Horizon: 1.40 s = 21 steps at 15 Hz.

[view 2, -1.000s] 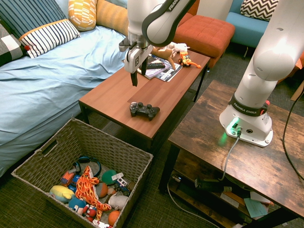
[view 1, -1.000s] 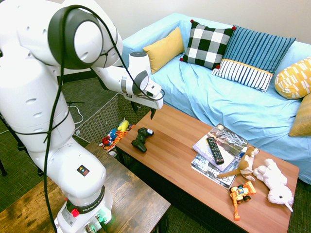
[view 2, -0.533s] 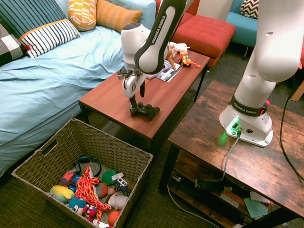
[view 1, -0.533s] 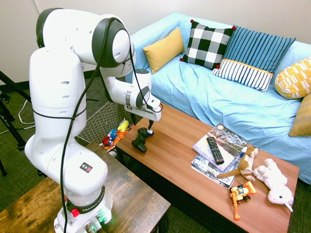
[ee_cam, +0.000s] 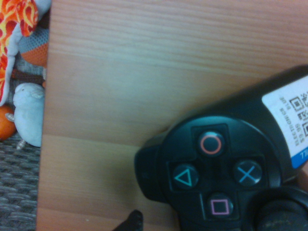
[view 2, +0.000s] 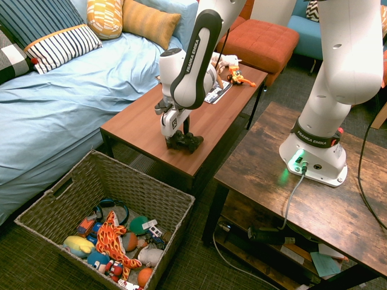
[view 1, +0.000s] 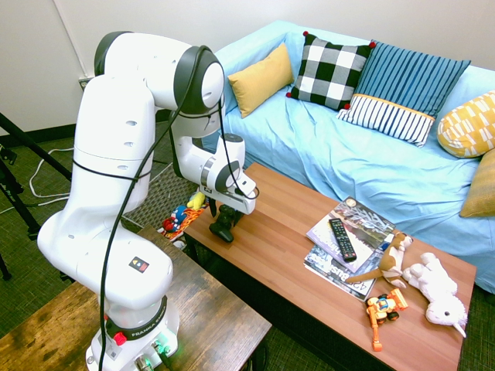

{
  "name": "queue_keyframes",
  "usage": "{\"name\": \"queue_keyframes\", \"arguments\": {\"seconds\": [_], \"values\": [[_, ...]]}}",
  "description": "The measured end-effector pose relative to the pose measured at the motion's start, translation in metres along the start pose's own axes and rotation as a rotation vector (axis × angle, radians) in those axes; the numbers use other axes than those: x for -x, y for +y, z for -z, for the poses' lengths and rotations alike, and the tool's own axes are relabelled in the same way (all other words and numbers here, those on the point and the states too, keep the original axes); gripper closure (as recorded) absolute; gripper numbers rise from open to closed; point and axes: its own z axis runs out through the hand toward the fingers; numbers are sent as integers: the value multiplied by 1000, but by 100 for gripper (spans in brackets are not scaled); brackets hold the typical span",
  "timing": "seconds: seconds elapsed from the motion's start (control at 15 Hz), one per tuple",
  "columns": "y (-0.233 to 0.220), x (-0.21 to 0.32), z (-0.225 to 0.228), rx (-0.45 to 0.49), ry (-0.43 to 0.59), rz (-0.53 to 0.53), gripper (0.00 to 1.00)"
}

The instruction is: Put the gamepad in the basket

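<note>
The black gamepad (view 1: 223,225) (view 2: 185,142) lies near the end of the red-brown coffee table (view 1: 286,255), its coloured buttons filling the wrist view (ee_cam: 216,178). My gripper (view 1: 230,209) (view 2: 179,134) is lowered straight onto it, open, with one finger on each side of the pad's middle. The gamepad still rests on the tabletop. The woven basket (view 2: 158,188) stands on the floor just past that table end, holding several toys; in the first exterior view it (view 1: 151,204) is mostly hidden behind the arm.
A TV remote (view 1: 342,239) lies on magazines at mid-table, with plush animals (view 1: 433,287) and an orange toy (view 1: 384,307) at the far end. The blue sofa (view 1: 363,154) runs along the table's far side. A dark wood side table (view 2: 290,199) stands close by.
The arm has come down from above the table onto the gamepad, so the open fingers now straddle it. The gamepad itself has not moved.
</note>
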Motion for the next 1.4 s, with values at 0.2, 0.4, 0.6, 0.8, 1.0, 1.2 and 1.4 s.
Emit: {"name": "queue_keyframes", "arguments": {"seconds": [0.2, 0.4, 0.6, 0.8, 1.0, 1.2, 1.4], "values": [[3, -1, -5, 0, -3, 1, 100], [3, -1, -6, -3, -6, 6, 100], [4, -1, -6, -4, -8, 8, 100], [5, -1, -10, 0, -8, 10, 100], [3, -7, -8, -3, -8, 3, 100], [-12, -21, 11, 2, 1, 4, 100], [-69, -11, 53, 16, 48, 51, 100]]}}
